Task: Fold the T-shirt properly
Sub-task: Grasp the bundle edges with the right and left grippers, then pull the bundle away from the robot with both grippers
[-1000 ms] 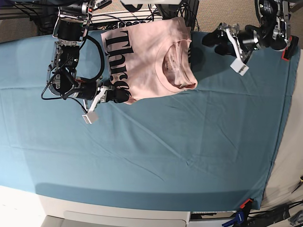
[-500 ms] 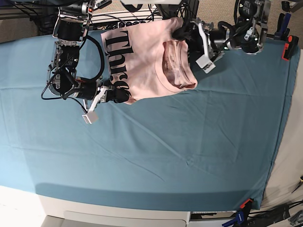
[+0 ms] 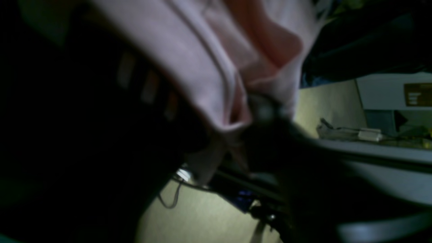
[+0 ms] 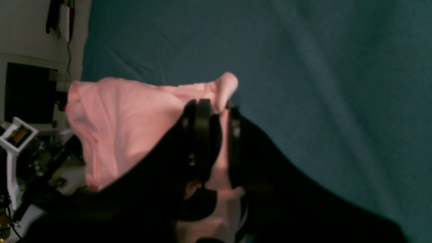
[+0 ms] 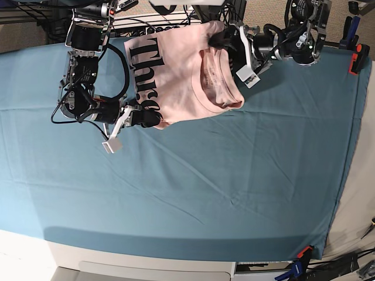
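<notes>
The pale pink T-shirt (image 5: 176,70) lies partly folded at the far middle of the table, black lettering up on its left half and the round collar (image 5: 218,82) on its right. My right gripper (image 5: 153,119) is shut on the shirt's near left corner; in the right wrist view its fingers (image 4: 202,135) pinch pink cloth (image 4: 128,114). My left gripper (image 5: 221,44) sits at the shirt's far right edge by the collar. The blurred left wrist view shows a fold of pink cloth (image 3: 202,50) between its dark fingers (image 3: 270,141); how tightly they hold it I cannot tell.
A teal sheet (image 5: 205,187) covers the table. An orange clamp (image 5: 355,58) holds it at the far right edge and another clamp (image 5: 303,253) at the near right corner. Cables and frame parts (image 5: 176,12) run behind the far edge. White tags (image 5: 112,144) hang from the grippers.
The left arm swung left from beside the shirt onto its collar-side edge, and its jaws came closer together around the cloth. The right arm and its grip have not moved.
</notes>
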Robot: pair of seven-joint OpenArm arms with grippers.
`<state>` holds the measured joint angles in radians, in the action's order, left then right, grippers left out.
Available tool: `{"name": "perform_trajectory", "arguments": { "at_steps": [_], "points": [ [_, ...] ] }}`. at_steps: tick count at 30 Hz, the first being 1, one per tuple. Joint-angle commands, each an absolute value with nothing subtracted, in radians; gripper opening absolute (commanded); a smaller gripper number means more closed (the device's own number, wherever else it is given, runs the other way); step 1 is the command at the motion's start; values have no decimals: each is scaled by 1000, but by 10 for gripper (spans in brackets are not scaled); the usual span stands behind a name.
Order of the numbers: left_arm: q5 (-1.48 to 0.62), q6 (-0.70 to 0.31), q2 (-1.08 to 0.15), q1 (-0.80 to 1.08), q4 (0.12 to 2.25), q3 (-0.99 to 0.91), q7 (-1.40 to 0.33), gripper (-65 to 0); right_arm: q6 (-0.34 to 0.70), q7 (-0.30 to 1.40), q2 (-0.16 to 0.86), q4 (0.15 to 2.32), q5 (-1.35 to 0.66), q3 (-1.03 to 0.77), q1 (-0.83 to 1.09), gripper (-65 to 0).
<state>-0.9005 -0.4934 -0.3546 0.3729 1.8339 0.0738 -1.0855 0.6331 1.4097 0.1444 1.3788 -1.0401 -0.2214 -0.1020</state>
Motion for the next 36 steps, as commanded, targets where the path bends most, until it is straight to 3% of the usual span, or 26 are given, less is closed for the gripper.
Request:
{"name": "perform_trajectory", "arguments": {
  "at_steps": [1,3,18,36],
  "points": [
    [-882,-489,-363,379,1839,76,-1114,-493,643,1396,152,1393,-1065,-223,-122,-650],
    [-881,-489,-363,379,1839,76,-1114,-650,643,1396,152,1393,-1065,-223,-122,-650],
    [-781,-424,-472,228,1839,76,-1121,-650,643,1396,152,1494,-1106,-224,-93,-650],
    [-732,-400,-432,-101,1659,76,-1035,-650,643,1396,133,1498,-1208,-222,148,-650]
  ]
}}
